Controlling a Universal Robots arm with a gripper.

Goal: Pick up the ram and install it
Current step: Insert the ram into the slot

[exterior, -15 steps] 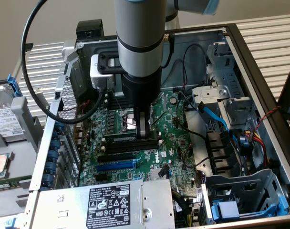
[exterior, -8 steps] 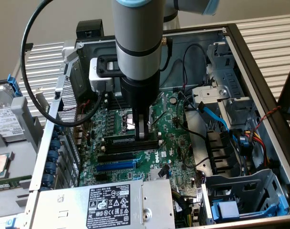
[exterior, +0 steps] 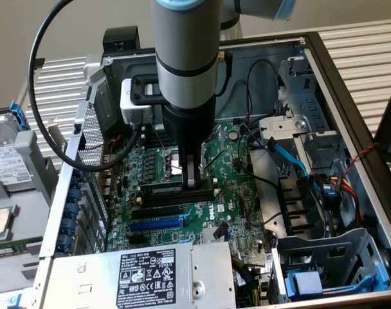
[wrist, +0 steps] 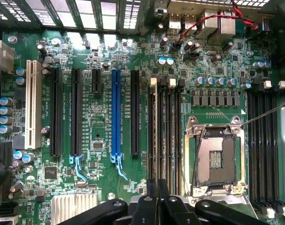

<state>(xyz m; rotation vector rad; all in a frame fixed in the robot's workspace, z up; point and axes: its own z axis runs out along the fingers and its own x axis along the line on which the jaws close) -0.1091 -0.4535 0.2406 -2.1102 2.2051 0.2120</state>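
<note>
— one long, thin green circuit-board ram stick (exterior: pixel 171 188): where is it?
— standing among the long black plastic memory slots (exterior: pixel 176 198), beside the square metal processor socket (wrist: pixel 215 159).
— gripper (exterior: pixel 192 176)?
— fingers pressed together at the stick's top edge.

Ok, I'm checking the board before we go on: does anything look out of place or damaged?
The CPU socket is bare, with no cooler over it. A thin rod slants across the slots beside it; it may be the socket's lever standing loose. Nothing looks broken or spilled.
</note>
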